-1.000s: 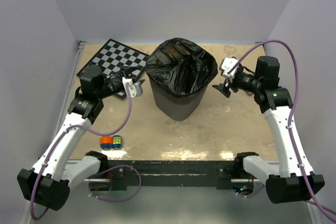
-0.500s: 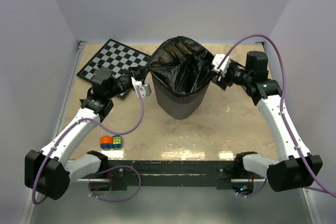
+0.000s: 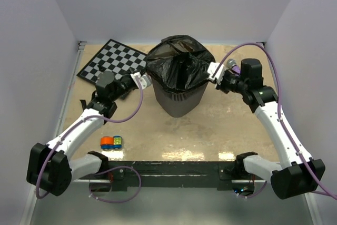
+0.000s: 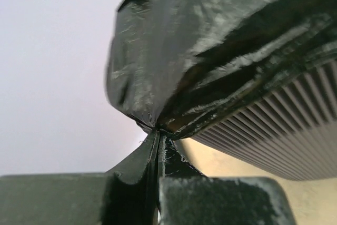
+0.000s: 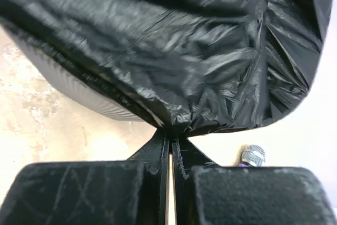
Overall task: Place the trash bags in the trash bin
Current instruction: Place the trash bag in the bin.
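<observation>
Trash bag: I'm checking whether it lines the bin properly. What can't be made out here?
Top view: how deep the trash bag reaches inside the trash bin; its own dark folds hide that.
Left wrist view: the bin's rim, wrapped in film above the left gripper.
Right wrist view: the microphone, only its head showing past the right gripper.
Top view: the orange and blue item, too small to identify.
</observation>
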{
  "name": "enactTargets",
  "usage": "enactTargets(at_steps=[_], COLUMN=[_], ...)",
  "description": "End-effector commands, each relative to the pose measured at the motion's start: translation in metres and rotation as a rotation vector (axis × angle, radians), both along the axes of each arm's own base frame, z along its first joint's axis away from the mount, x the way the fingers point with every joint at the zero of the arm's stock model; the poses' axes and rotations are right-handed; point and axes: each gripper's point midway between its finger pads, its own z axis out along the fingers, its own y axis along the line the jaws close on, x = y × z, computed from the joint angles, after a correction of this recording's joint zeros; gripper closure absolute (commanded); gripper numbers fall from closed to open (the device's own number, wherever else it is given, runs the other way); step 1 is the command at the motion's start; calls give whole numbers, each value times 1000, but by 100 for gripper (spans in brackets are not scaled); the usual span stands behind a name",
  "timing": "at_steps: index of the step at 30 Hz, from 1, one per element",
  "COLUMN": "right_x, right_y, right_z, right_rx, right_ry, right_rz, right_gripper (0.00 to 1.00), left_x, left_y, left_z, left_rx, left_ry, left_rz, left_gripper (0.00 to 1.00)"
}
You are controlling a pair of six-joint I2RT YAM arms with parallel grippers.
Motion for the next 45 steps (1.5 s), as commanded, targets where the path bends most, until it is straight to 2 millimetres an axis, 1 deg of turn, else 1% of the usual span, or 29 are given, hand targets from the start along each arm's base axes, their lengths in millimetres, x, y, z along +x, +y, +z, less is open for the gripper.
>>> enactTargets(at_steps=[1,3,4,7,10,12,13,15,18,19,20,22,23,24,25,26,28,29,30,31,32,33,35,36,38,39,41,42,45], right_x=[-7,-9,-9,-6,-2,0,1,3,6,7,7,8,8,8,8,6,4,3,3,2,2,2,2,3,2,2,3,4,6], right_y=[0,0,0,2,1,-1,-3,-6,-8,-7,-6,-4,-3,-2,-2,0,0,0,1,1,0,0,-2,-3,-3,-3,-3,-4,-4], right_z=[8,3,-1,-11,-31,-43,-48,-56,-58,-54,-51,-37,-31,-26,-24,-21,-17,-14,-9,-5,-1,-1,-4,-6,-8,-7,-7,-8,-8], right_rx=[-4,-2,1,13,2,-23,-37,-70,-80,-71,-66,-41,-33,-26,-25,-23,-24,-20,-14,-9,-4,-5,-14,-21,-29,-30,-41,-47,-58], right_ry=[-56,-42,-32,-20,9,5,6,0,-19,-31,-37,-54,-59,-63,-61,-61,-58,-58,-66,-71,-79,-77,-64,-61,-51,-50,-50,-47,-46], right_rz=[8,9,8,4,-8,-8,-7,-5,-15,-15,-13,-14,-12,-11,-9,-2,6,5,3,1,-3,-7,-17,-21,-21,-21,-15,-16,-15], right_gripper=[100,100,100,100,100,100,100,100,100,100,100,100,100,100,100,100,98,97,96,95,94,94,93,93,93,92,92,92,92], left_x=[-13,-16,-17,-17,-7,1,2,3,-1,-1,0,5,8,11,14,19,24,22,17,13,2,-10,-20,-24,-25,-19,-17,-12,-12], left_y=[2,5,6,2,-6,-11,-12,-14,-16,-15,-13,-4,1,9,17,25,38,39,40,40,33,25,12,7,1,-2,-5,-4,-8], left_z=[1,-5,-11,-25,-30,-44,-48,-63,-88,-90,-87,-72,-62,-46,-35,-23,-15,-14,-13,-5,-5,3,15,26,43,45,55,56,63], left_rx=[-108,-104,-104,-112,-134,-121,-114,-74,13,26,18,-19,-57,-107,-166,-215,-342,-430,-471,-511,-528,-539,-593,-633,-732,-742,-754,-771,-780], left_ry=[42,43,55,68,84,116,115,109,94,85,70,51,49,46,85,132,335,469,590,677,774,840,960,995,1054,1078,1095,1131,1250], left_rz=[19,26,29,14,-5,-13,-15,-32,-70,-70,-52,8,52,96,143,168,190,168,114,68,-10,-115,-250,-316,-390,-380,-413,-407,-453], left_gripper=[100,100,100,100,100,100,100,100,100,100,100,100,95,82,77,76,71,67,65,64,64,63,64,64,62,60,57,55,53])
